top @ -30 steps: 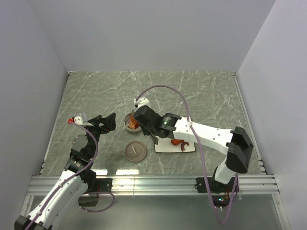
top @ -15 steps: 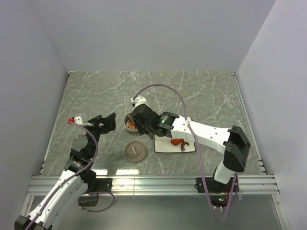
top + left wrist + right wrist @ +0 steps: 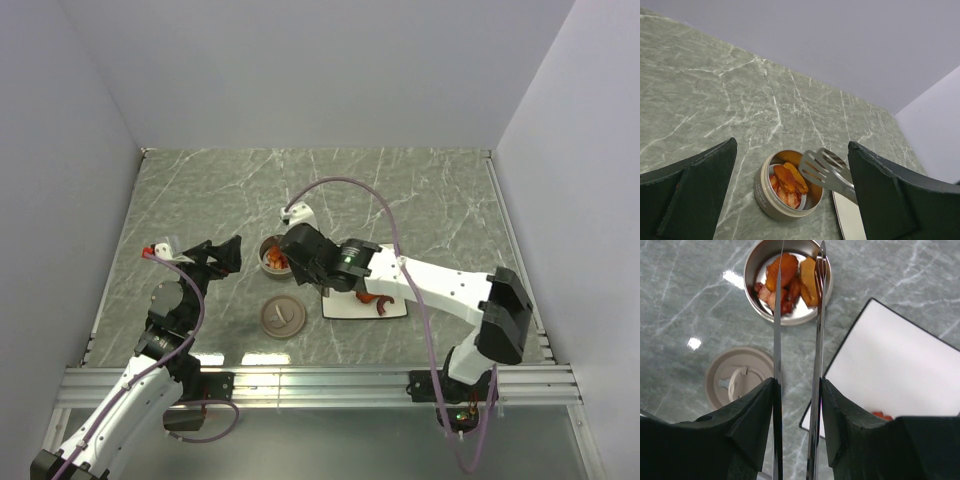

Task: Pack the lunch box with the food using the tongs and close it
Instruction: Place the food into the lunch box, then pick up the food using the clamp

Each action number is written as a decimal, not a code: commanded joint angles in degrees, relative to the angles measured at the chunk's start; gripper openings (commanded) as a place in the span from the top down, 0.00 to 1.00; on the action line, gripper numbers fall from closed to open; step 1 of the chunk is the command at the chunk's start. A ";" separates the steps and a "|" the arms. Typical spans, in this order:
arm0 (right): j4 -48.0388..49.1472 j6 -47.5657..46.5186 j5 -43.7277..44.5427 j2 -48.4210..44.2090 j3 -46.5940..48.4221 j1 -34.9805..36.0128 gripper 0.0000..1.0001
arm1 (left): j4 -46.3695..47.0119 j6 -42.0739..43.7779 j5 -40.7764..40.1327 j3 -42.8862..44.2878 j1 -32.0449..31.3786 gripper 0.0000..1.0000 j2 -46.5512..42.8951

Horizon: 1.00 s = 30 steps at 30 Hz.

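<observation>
The lunch box (image 3: 753, 267) is a round silver tin, open, holding several orange and reddish food pieces (image 3: 786, 271). It also shows as the tin (image 3: 264, 247) from above and as the lunch box (image 3: 766, 194) in the left wrist view. My right gripper (image 3: 797, 385) is part open around the tongs (image 3: 777, 335). Their two arms stand apart, and their tips hover over the tin with nothing between them. The disc lid (image 3: 736, 377) lies flat beside the tin. More food (image 3: 375, 298) lies on the white plate (image 3: 895, 365). My left gripper (image 3: 792, 145) is open, left of the tin.
The white square plate (image 3: 345, 307) sits right of the lid (image 3: 281, 316), close under my right arm. Grey walls close in the marble table on three sides. A metal rail runs along the near edge.
The tongs' arms have spread apart over the tin as my right gripper eased its squeeze. The right arm shifted slightly left, then back again. The left arm has not moved.
</observation>
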 commanded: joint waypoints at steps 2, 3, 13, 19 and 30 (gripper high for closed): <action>-1.54 3.70 5.38 -8.29 -3.45 1.92 0.51 | 0.99 -0.65 0.86 -0.17 -0.15 0.00 -0.32; -2.77 4.49 6.78 -9.35 -5.37 2.19 0.51 | 0.99 -0.56 0.86 -0.17 -0.15 0.01 -0.41; -17.88 23.89 15.83 -25.69 -17.34 9.21 0.51 | 1.16 -0.56 1.39 -0.08 -0.15 0.00 -0.23; -26.50 36.20 16.55 -31.41 -22.18 15.89 0.51 | 1.08 -0.64 1.12 0.01 -0.15 0.01 -0.15; -38.89 54.84 17.16 -33.98 -24.20 24.51 0.52 | 1.25 -0.65 1.39 -0.17 -0.15 0.01 -0.15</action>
